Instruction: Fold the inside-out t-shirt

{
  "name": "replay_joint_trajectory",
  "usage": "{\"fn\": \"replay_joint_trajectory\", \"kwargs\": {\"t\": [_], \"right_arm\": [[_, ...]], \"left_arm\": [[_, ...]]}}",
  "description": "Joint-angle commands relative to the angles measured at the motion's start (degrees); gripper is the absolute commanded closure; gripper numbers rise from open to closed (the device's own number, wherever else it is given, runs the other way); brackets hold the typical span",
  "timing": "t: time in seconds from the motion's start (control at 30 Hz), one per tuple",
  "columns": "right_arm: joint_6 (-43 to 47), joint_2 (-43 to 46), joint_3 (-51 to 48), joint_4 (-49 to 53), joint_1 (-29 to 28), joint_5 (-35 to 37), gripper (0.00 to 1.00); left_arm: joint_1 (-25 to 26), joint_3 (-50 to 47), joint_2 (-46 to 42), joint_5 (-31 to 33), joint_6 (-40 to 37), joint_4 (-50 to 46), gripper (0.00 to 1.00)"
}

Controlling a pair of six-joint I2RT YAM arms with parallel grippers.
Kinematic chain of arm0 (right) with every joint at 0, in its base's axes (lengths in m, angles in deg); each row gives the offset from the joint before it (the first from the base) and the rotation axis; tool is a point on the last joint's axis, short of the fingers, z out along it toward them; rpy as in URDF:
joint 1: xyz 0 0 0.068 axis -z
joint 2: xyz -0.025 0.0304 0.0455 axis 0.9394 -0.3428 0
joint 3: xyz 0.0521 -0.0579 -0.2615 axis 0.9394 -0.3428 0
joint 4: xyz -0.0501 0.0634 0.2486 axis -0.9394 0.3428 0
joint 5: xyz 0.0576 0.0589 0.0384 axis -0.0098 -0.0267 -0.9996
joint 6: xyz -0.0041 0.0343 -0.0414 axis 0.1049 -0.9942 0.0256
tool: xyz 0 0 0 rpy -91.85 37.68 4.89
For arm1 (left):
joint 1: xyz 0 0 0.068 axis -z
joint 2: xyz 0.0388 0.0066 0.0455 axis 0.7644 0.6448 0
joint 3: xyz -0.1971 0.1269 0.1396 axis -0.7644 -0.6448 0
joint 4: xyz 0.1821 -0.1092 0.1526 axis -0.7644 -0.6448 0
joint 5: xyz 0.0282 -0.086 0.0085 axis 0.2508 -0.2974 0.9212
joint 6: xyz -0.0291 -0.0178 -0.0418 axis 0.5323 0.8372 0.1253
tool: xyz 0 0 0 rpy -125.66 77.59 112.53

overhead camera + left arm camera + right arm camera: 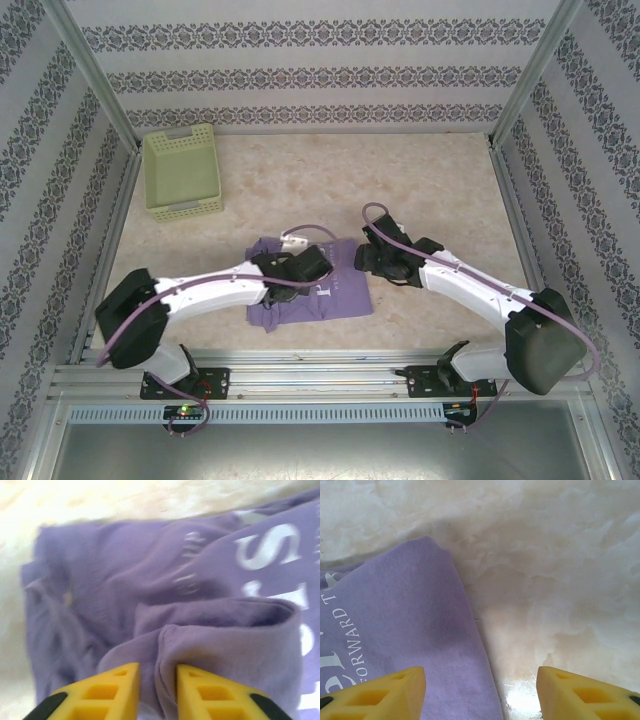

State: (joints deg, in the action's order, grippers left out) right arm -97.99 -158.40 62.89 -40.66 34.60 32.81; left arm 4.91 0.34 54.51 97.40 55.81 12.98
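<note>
The lavender t-shirt (pixel 345 295) lies folded into a small rectangle on the table between the two arms, white lettering facing up. My left gripper (pixel 308 275) is over its middle. In the left wrist view its yellow fingers (pixel 112 687) are over a raised fold of the t-shirt (pixel 100 595), with my left gripper (pixel 157 682) still partly open. My right gripper (pixel 368 256) hovers at the shirt's right edge. In the right wrist view my right gripper (pixel 480 692) stands open, one finger over the t-shirt (pixel 395 625) and the other over bare table.
A pale green basket (pixel 182 170) stands at the back left of the marble-patterned table (pixel 430 190). Patterned walls and metal posts enclose the table on three sides. A metal rail runs along the near edge by the arm bases.
</note>
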Motion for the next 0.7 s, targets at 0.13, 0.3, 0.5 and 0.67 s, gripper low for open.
{"fn": "replay_joint_trajectory", "kwargs": {"t": [0.13,0.3,0.5,0.67], "right_arm": [[0.8,-2.1,2.2,-0.1,0.1,-0.9,0.39],[0.7,-2.7,3.7,0.8,-0.5,-0.2,0.38],[1.5,-3.8,5.7,0.8,-1.1,-0.2,0.37],[6.0,-7.8,10.3,-0.4,-3.6,-1.3,0.36]], "left_arm": [[0.3,-15.0,-19.0,5.3,9.2,-4.5,0.89],[0.3,-20.8,-32.2,5.5,12.1,-6.6,0.75],[-1.3,-16.1,-29.4,3.6,6.9,-2.7,0.46],[-8.0,-19.8,-26.3,-7.8,6.4,7.8,0.45]]}}
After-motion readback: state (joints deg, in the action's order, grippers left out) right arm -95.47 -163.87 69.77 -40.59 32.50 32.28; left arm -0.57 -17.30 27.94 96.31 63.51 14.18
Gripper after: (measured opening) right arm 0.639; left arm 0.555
